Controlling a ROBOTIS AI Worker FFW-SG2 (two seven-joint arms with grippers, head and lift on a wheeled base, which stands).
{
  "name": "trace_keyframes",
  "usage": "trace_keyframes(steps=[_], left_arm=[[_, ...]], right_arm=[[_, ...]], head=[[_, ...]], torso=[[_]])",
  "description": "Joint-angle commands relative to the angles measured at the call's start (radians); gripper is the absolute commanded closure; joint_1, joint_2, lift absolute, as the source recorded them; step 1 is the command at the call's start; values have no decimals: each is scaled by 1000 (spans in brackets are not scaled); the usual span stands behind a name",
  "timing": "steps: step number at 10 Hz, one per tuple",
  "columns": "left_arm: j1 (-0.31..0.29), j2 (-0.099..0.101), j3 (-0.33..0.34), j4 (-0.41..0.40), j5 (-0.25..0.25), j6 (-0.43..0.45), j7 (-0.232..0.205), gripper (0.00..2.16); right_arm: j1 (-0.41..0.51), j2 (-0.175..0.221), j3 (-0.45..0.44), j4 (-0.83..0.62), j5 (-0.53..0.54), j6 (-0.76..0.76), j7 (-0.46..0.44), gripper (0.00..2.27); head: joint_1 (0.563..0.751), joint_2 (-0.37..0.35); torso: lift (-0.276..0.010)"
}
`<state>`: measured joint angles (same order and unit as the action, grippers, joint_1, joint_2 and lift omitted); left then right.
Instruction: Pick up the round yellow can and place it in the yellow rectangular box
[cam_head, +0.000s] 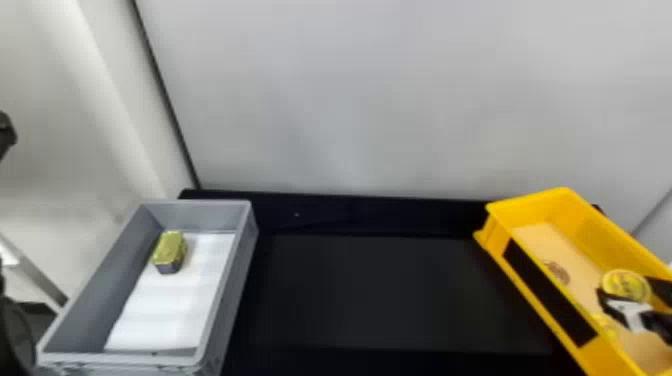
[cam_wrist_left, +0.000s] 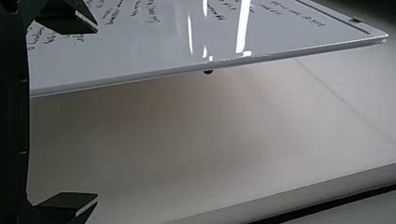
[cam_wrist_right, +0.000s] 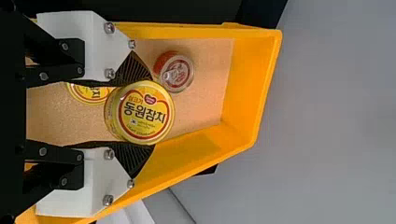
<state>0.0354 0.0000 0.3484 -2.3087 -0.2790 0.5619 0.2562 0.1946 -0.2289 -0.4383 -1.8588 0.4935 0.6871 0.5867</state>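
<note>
At the lower right of the head view, my right gripper (cam_head: 625, 300) is over the yellow rectangular box (cam_head: 555, 205), shut on the round yellow can (cam_head: 625, 284). In the right wrist view the can (cam_wrist_right: 144, 113) sits between the ridged fingers of my right gripper (cam_wrist_right: 140, 113), its printed lid facing the camera, with the yellow box (cam_wrist_right: 243, 84) behind it. My left arm (cam_head: 10, 320) is parked at the head view's left edge; its gripper (cam_wrist_left: 88, 114) stands open with nothing between its fingers.
A red-and-silver can (cam_wrist_right: 177, 73) and another yellow can (cam_wrist_right: 91, 93) lie in the yellow box. On the left, a grey bin (cam_head: 227, 300) holds a gold-topped rectangular tin (cam_head: 170, 247) and white sheets. A black table surface (cam_head: 380, 290) lies between the boxes.
</note>
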Motion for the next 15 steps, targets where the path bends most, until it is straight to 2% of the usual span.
trace_keyframes(steps=[1, 5, 9, 13, 15], left_arm=[[0, -3, -3, 2, 0, 1, 0, 24], [-2, -3, -9, 3, 0, 3, 2, 25], [-2, -3, -14, 5, 0, 4, 2, 25], [-2, -3, -12, 5, 0, 4, 2, 25], [-2, -3, -12, 5, 0, 4, 2, 25]], right_arm=[[-20, 3, -34, 35, 5, -16, -3, 728], [-104, -1, -56, 167, 24, -81, -11, 728], [-126, 2, -76, 182, 10, -105, -40, 610], [-122, 3, -82, 178, 2, -115, -53, 400], [-122, 5, -89, 176, 2, -116, -54, 211]], head=[[694, 14], [694, 14], [694, 14], [694, 14], [694, 14]], torso=[[-61], [-61], [-61], [-61], [-61]])
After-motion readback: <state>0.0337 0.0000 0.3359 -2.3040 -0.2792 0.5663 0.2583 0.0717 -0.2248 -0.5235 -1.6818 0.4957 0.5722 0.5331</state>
